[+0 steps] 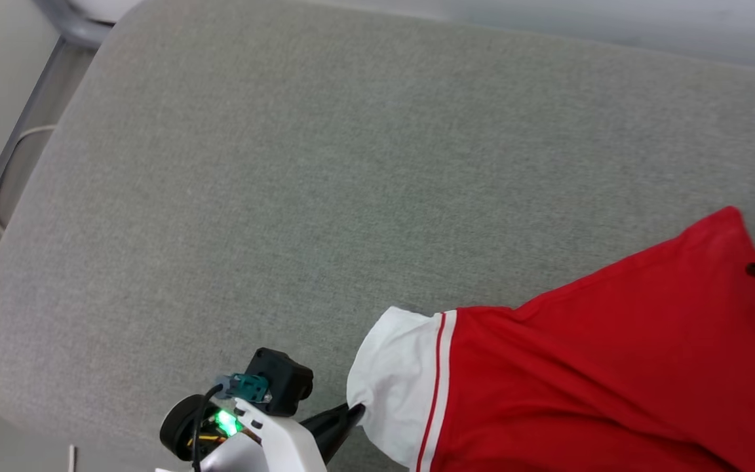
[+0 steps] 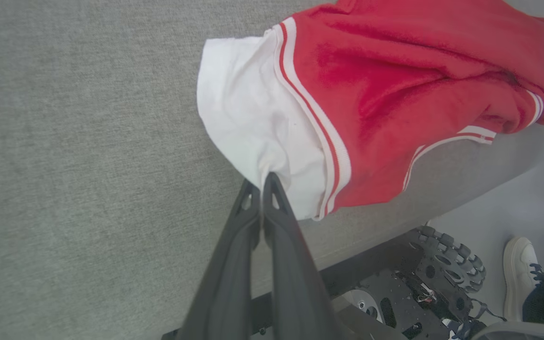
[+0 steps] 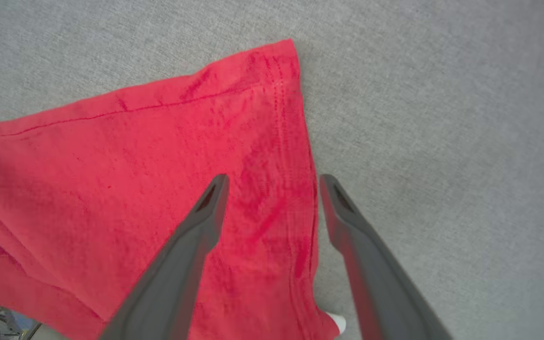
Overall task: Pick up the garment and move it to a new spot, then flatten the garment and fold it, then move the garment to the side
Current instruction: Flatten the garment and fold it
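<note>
Left gripper (image 2: 262, 182) at the near edge: fingers pressed together, pinching the white sleeve of the garment (image 1: 613, 367). Garment lies on the near right of the grey padded surface (image 1: 286, 196), plain red up. Farther out, right gripper (image 3: 274, 182): fingers spread, straddling the hem edge.

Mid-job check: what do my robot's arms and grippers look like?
Both grippers have two long, dark grey tapered fingers with slotted tips: left gripper, right gripper. The left wrist has a white shell, a black box, a teal connector, a green light and a black cable.
</note>
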### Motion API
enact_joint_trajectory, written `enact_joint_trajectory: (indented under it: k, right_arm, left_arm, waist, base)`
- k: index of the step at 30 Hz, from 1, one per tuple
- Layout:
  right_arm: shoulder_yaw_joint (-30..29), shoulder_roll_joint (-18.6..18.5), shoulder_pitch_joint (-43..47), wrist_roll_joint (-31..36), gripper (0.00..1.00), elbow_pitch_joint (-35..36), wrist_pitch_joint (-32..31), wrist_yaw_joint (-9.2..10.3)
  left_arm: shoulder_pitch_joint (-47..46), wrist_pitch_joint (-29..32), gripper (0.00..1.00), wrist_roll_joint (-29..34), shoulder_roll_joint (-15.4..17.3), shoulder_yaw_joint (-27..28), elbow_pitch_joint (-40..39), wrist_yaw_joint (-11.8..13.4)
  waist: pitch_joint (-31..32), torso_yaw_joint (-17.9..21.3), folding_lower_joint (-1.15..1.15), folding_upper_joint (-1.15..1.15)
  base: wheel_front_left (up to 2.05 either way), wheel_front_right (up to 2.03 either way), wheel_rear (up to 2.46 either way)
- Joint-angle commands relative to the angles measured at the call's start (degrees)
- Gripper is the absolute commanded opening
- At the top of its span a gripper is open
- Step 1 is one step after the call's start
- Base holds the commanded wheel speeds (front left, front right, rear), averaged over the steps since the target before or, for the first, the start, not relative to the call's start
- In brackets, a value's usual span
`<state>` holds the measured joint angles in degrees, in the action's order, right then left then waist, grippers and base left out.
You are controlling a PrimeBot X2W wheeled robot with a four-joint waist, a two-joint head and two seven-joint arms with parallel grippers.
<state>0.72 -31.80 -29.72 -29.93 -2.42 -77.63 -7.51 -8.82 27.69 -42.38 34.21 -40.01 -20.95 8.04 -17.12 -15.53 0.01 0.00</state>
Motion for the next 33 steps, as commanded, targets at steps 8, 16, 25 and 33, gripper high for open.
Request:
enact_joint_trajectory:
  k: [8, 16, 25, 33]
  right_arm:
    - [3.94, -1.2, -5.0, 2.85, 1.0, -10.25, 3.04, 0.04]
    - [8.06, -1.95, -1.55, 1.8, 0.12, -13.66, 2.49, 0.04]
    - [10.54, -1.85, -3.61, -0.61, 0.0, -14.55, 8.9, 0.04]
    - [12.49, -2.46, -7.55, -1.73, 0.0, -14.36, 19.16, 0.04]
  left_arm:
    - [-3.15, -1.29, 0.0, 1.08, -1.89, -0.91, 1.6, -1.62]
    - [-3.55, -1.85, 0.0, 0.87, -2.2, -0.97, 2.44, -1.97]
    - [-3.26, -2.45, 0.0, 0.67, -1.33, 0.38, 3.7, -0.92]
    - [-3.53, -3.91, 0.0, 1.78, 0.79, 3.07, 4.34, 1.04]
  waist:
    - [-5.95, -5.42, -0.01, 0.0]
    - [-6.65, -6.38, -0.01, 0.0]
    - [-3.83, -5.1, -0.01, 0.0]
    - [1.77, -1.88, -0.01, 0.0]
  base:
    - [0.0, 0.0, 0.0]
    - [0.0, 0.0, 0.0]
    - [0.0, 0.0, 0.0]
    - [0.0, 0.0, 0.0]
